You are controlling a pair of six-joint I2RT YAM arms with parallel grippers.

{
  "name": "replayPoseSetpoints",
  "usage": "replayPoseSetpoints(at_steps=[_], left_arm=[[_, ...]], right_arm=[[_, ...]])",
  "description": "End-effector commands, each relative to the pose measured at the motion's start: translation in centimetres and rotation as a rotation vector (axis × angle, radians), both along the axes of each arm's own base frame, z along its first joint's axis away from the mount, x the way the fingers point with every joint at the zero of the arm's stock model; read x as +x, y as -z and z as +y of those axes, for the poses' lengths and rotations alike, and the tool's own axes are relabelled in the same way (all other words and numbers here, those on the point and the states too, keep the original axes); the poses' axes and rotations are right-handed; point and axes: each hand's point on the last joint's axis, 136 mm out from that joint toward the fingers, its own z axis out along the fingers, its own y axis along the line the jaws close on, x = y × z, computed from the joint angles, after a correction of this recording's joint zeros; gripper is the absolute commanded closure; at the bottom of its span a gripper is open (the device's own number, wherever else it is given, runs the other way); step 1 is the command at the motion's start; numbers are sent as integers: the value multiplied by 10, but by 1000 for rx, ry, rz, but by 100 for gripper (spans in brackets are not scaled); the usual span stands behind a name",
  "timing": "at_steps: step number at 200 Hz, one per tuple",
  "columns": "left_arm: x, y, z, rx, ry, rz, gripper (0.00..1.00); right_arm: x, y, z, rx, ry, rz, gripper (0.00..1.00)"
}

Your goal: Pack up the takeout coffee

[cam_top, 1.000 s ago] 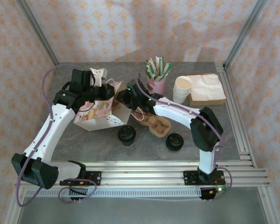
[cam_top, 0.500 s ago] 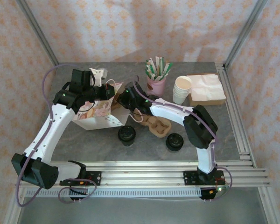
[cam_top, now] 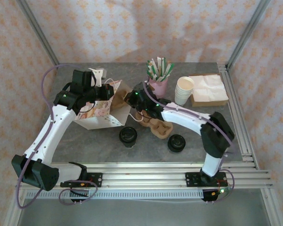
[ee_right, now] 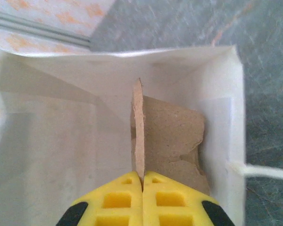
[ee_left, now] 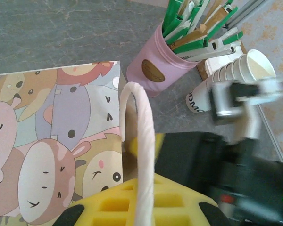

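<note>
Two takeout coffees, dark cups with black domed lids, stand on the table: one (cam_top: 128,135) in front of the bag, the other (cam_top: 176,142) to its right. A paper bag (cam_top: 100,113) printed with cartoon animals (ee_left: 47,141) lies tilted at the left. My left gripper (cam_top: 107,92) is shut on its white rope handle (ee_left: 142,155). My right gripper (ee_right: 142,175) is shut on the thin edge of a brown pulp carrier (ee_right: 172,136), inside the bag's white mouth (ee_right: 61,122). In the top view the right gripper (cam_top: 132,100) sits at the bag's opening.
A second brown pulp carrier (cam_top: 159,127) lies between the two coffees. Behind it stand a pink cup of stir sticks (cam_top: 158,84), a stack of white paper cups (cam_top: 184,89) and a tray of napkins (cam_top: 208,89). Aluminium rails (cam_top: 240,122) edge the table's right side.
The right gripper has closed onto the carrier's edge. The right arm's elbow swung to the right and the bag's mouth now gapes wider. The left arm has held still.
</note>
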Motion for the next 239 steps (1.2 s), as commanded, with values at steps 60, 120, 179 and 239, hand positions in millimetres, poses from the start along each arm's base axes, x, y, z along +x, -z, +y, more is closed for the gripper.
replayPoseSetpoints(at_steps=[60, 120, 179, 239], left_arm=[[8, -41, 17, 53, -86, -153, 94], [12, -53, 36, 71, -210, -195, 93], [18, -41, 46, 104, -265, -154, 94], [19, -34, 59, 152, -326, -136, 94]], right_arm=[[-29, -129, -98, -58, 167, -337, 100], [-67, -90, -175, -159, 300, -238, 100], [-82, -25, -207, 45, 496, -99, 100], [-90, -38, -224, 197, 578, -120, 100]])
